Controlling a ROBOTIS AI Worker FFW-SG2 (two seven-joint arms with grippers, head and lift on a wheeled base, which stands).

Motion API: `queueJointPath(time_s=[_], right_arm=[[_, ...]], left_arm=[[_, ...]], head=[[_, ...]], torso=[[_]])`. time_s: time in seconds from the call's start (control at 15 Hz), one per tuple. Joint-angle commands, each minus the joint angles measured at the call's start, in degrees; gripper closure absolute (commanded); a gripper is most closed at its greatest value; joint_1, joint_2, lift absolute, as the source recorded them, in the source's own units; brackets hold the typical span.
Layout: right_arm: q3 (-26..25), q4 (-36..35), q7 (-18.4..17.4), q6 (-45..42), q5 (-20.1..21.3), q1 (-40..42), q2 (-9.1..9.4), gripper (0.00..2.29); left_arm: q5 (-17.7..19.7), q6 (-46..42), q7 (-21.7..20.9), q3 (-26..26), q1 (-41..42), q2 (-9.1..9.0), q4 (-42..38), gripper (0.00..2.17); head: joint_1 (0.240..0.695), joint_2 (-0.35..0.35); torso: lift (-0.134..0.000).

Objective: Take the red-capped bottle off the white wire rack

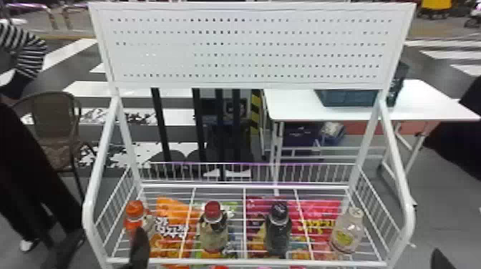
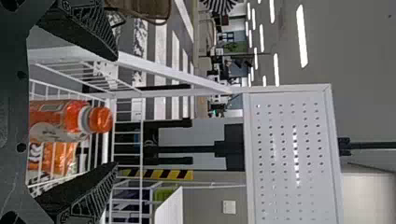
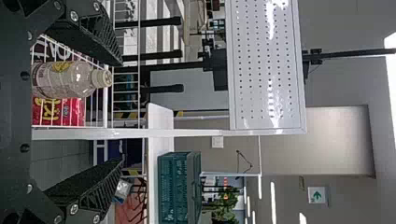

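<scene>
The red-capped bottle [image 1: 213, 229] stands upright on the white wire rack [image 1: 245, 263], second from the left among the bottles. My left gripper [image 1: 139, 250] shows at the head view's bottom edge, by the orange-capped bottle, left of the red-capped one. In the left wrist view my left gripper [image 2: 116, 112] is open, the orange bottle [image 2: 60, 116] lying between its fingers in the picture, not visibly gripped. My right gripper [image 1: 439, 259] is at the bottom right of the head view, outside the rack's right side. In the right wrist view my right gripper [image 3: 122, 112] stands open, holding nothing.
An orange-capped bottle [image 1: 135, 218], a black-capped dark bottle [image 1: 278, 229] and a clear white-capped bottle [image 1: 347, 230] share the rack. Snack bags [image 1: 322, 218] lie under the wires. Side rails [image 1: 397, 153] and a perforated panel [image 1: 247, 46] frame it; a white table [image 1: 422, 103] stands behind right.
</scene>
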Motion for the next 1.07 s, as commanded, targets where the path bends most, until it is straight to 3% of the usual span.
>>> queueJointPath(time_s=[0.0,0.4,0.6,1.0], right_arm=[[0.0,0.3,0.0,0.0,0.2,-0.3,-0.09,0.17],[0.2,0.8,0.0,0.0,0.3,-0.4,-0.35,0.17],[-0.1,0.9,0.0,0.0,0.2,0.0,-0.79,0.17],[-0.3,1.1,0.1,-0.2,0.2,0.1,-0.97,0.17]], left_arm=[[-2.4,-2.5,0.0,-6.1,-2.4,-0.09,6.5,0.09],[-4.3,-14.9,2.9,-20.4,-12.8,-3.52,25.5,0.08],[-4.2,-16.9,5.5,-25.5,-19.4,-5.45,32.6,0.08],[-3.0,-16.7,7.5,-28.2,-27.8,-7.30,41.1,0.08]], head=[[0.499,0.000],[0.499,0.000],[0.499,0.000],[0.499,0.000]], torso=[[0.000],[0.000],[0.000],[0.000]])
